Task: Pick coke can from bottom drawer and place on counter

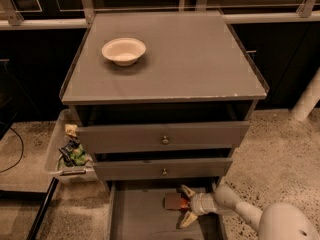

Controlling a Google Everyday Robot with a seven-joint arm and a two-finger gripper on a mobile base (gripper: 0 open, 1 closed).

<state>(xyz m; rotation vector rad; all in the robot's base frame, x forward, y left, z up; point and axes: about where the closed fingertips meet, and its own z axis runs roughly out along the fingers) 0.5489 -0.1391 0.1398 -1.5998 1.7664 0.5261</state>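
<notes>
The coke can (173, 201) lies on its side on the floor of the open bottom drawer (140, 219), near its right back part. My gripper (186, 205) reaches in from the lower right, fingers spread on either side of the can's right end; one fingertip (187, 190) sits above it and the other below. The jaws are open around the can, not closed on it. The counter (170, 59) is the grey cabinet top above, with a white bowl (124, 50) at its back left.
Two upper drawers with round knobs (165, 140) hang just above the gripper. A clear bin (67, 151) with packets stands left of the cabinet. A white post (307, 99) stands at the right. My arm (270, 221) fills the lower right corner.
</notes>
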